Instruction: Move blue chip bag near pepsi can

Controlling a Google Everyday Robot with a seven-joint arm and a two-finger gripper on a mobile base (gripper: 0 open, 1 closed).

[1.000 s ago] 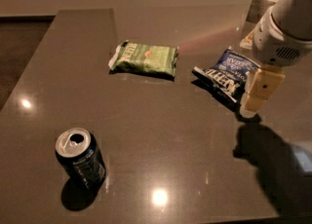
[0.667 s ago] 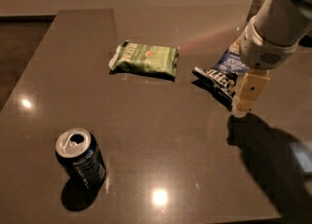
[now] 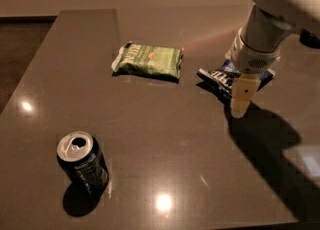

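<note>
The blue chip bag lies flat on the dark table at the right, with its white-striped left end and a strip of its right end showing. My gripper hangs from the white arm directly over the bag and covers most of it, with its tan tip just in front of the bag, close to the table. The pepsi can stands upright near the front left, silver top opened, far from the bag and the gripper.
A green chip bag lies flat at mid-table, left of the blue bag. The table has its left edge beside a dark floor. The arm casts a large shadow at the front right.
The arm and gripper have moved left and further over the blue chip bag, hiding more of it. The bags and the can have not moved.
</note>
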